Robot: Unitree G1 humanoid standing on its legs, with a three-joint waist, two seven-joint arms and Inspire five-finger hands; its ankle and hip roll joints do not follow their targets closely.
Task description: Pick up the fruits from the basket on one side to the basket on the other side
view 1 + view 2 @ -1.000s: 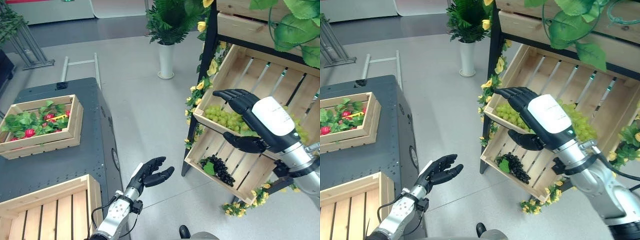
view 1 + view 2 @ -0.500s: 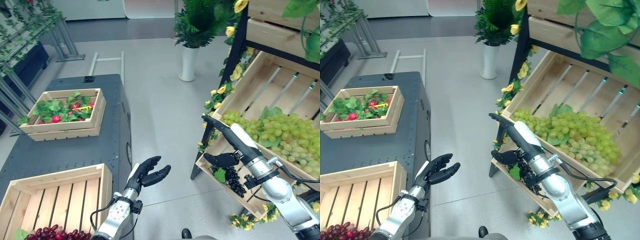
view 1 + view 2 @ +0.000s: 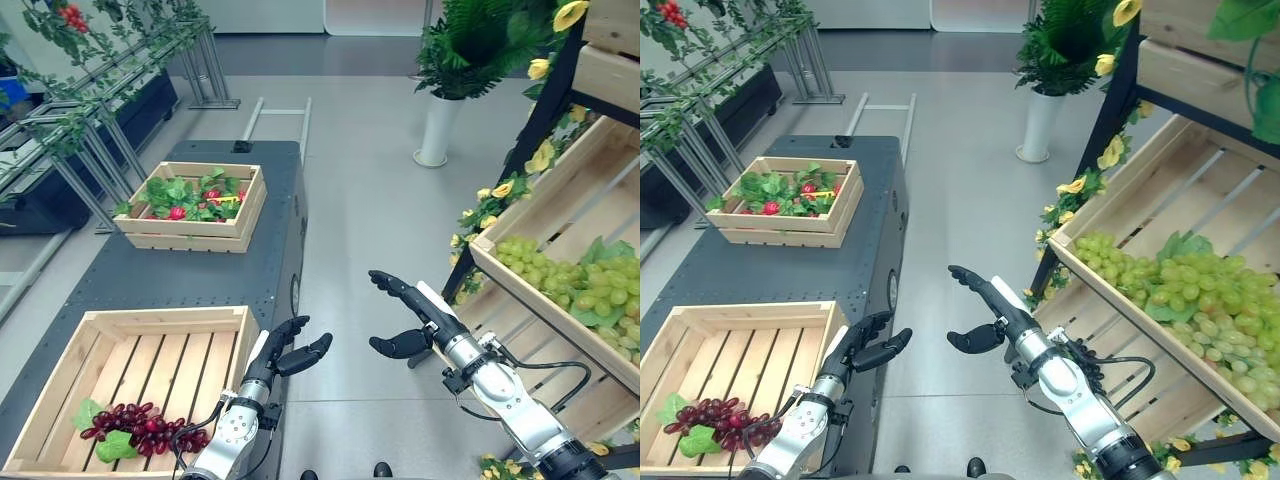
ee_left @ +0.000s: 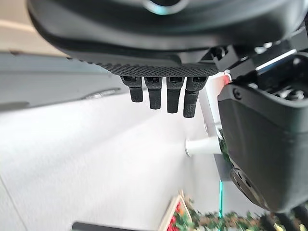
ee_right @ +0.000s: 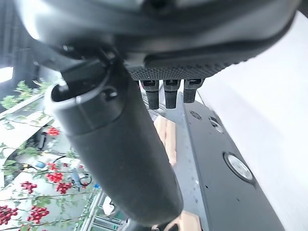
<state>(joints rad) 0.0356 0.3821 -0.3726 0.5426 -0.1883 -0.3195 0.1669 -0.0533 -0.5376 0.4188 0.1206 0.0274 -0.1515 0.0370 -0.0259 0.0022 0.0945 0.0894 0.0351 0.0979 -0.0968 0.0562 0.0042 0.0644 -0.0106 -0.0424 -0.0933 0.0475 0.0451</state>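
Note:
A bunch of dark red grapes [image 3: 140, 430] on green leaves lies in the near wooden crate [image 3: 110, 330] on the dark table. Green grapes [image 3: 1180, 295] fill a slanted crate [image 3: 1080, 260] on the wooden shelf to the right. My left hand [image 3: 290, 352] hangs open over the floor just past the table's edge, holding nothing. My right hand [image 3: 985, 312] is open above the floor between the table and the shelf, fingers straight, thumb out, empty. In the right wrist view its fingers [image 5: 166, 94] point toward the table.
A second wooden crate [image 3: 195, 205] with leaves and small red fruits sits farther back on the table [image 3: 170, 275]. A white vase with a green plant [image 3: 440, 130] stands on the floor behind. Metal racks [image 3: 90, 130] with vines are at the left.
The camera has swung left, so more of the table and near crate shows. My right hand has drawn away from the shelf's crates and now hovers over the floor. The left hand has moved too.

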